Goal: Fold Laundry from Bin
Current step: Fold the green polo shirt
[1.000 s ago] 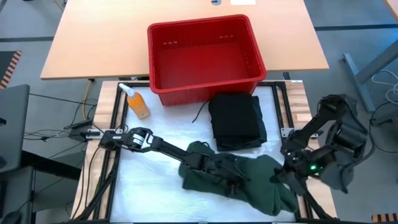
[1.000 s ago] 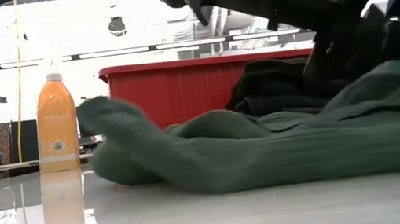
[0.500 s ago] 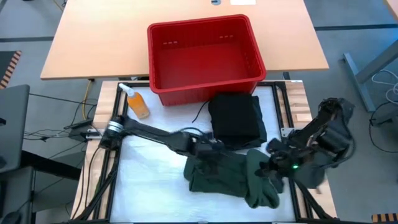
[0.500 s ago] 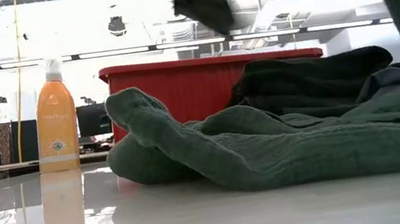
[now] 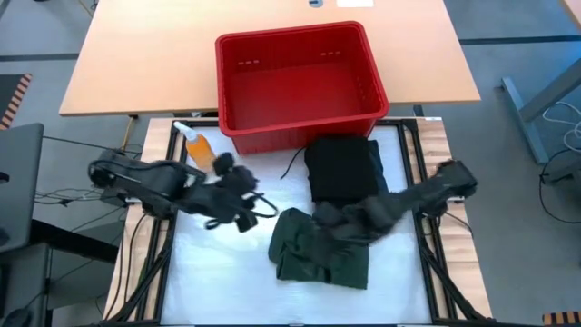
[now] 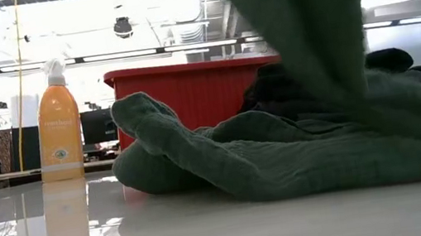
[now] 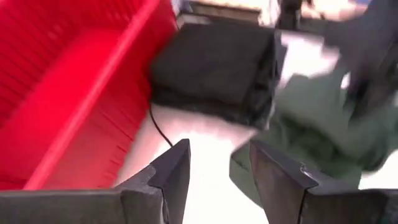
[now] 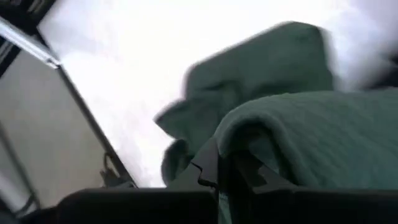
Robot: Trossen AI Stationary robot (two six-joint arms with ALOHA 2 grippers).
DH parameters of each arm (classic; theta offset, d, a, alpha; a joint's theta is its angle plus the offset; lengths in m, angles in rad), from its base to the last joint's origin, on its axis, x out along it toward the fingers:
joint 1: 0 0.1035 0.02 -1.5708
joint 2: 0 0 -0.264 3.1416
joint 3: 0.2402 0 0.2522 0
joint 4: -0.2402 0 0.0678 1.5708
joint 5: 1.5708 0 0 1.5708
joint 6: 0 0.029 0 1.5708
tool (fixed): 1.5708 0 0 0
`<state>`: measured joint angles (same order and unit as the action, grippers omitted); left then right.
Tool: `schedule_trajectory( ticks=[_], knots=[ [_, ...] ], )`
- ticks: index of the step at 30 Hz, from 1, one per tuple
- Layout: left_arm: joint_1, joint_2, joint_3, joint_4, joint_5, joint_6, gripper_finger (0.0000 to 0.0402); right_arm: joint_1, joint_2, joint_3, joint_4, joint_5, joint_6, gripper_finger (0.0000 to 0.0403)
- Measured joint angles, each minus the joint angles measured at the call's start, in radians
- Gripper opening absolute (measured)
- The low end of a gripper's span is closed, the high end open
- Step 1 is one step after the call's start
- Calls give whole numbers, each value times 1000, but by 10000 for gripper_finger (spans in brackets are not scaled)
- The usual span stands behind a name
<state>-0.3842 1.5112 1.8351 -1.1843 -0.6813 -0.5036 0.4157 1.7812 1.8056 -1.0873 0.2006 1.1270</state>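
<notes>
The right gripper (image 5: 338,221), clamped on a fold of the green shirt (image 5: 320,254) in front of the red bin (image 5: 295,82), should lay it flat over the rest, while the left gripper (image 7: 214,167), apart and empty, waits beside it.

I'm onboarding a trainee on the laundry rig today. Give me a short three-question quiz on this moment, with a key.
1. True or false: the red bin has laundry in it.
2. Which tool is shut on the green garment: left or right?
3. Multiple choice: the folded black stack lies (A) inside the bin, (B) on the white table between the bin and the green garment, (C) under the orange bottle.

Key:
1. False; its floor shows bare.
2. The right tool, lifting a fold of the cloth. The left tool is open and empty, away from the garment.
3. B.
</notes>
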Motion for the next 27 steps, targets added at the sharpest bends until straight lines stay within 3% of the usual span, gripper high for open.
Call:
schedule_trajectory(
  ticks=[4,10,18,23,27],
  knots=[
    [-50,-47,0,-8,-77,-19,155,-80,107,0,182,-141,-112,29],
    [-85,-49,-6,-36,-86,-52,155,-163,200,0,267,-149,-137,41],
    [-93,-44,-57,-39,-67,-65,155,-198,190,0,258,-155,-200,135],
    [-92,-45,-58,-39,-75,-59,155,-225,156,1,202,-289,-217,198],
    [-92,-40,-58,-36,-83,-58,155,-224,124,1,68,-333,-217,217]
  ],
)
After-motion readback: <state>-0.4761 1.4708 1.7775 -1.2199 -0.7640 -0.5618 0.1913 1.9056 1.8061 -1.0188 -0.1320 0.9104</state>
